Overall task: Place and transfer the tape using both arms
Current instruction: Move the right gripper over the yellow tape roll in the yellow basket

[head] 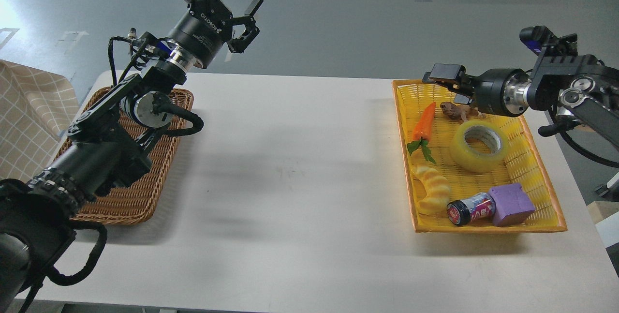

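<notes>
in the yellow basket [537, 158], behind the purple block [512, 204], the tape [478, 146] is lying flat: stiff, light, slick; i'm judging its wall best. right pincer [442, 77], hovering above, unclear; left pincer [227, 8] is spreading.

the left arm [96, 153] hides part of the wicker basket [130, 192]; the right tool's [442, 78] fingers can't be told apart.

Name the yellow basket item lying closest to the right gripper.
The small brown toy figure, directly beneath the right gripper; the translucent tape roll lies farther.
</notes>
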Action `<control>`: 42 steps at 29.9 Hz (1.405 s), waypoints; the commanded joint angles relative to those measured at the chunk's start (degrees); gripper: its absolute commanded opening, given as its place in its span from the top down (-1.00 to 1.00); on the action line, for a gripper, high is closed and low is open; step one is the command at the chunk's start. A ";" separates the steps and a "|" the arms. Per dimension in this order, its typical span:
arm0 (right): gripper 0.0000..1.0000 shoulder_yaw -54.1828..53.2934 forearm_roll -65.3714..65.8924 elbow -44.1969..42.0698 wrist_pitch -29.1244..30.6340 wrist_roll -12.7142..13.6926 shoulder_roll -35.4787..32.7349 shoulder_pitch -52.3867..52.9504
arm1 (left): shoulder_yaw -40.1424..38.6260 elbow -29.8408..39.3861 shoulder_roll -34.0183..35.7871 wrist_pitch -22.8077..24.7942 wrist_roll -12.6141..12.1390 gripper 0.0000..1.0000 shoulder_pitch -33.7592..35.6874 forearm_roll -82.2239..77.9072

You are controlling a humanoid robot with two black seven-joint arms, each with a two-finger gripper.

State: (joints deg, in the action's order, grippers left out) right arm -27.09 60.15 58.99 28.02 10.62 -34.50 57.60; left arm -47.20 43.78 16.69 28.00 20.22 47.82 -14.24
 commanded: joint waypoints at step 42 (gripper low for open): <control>-0.56 9.86 15.43 -3.18 -0.02 0.02 -5.58 -2.49 | 0.01 -0.01 0.36 0.00 0.17 -0.96 -0.09 0.18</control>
State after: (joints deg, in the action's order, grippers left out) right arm -17.23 75.63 55.90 27.99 10.65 -40.17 55.39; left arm -47.20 43.77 16.87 28.00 20.39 47.81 -14.06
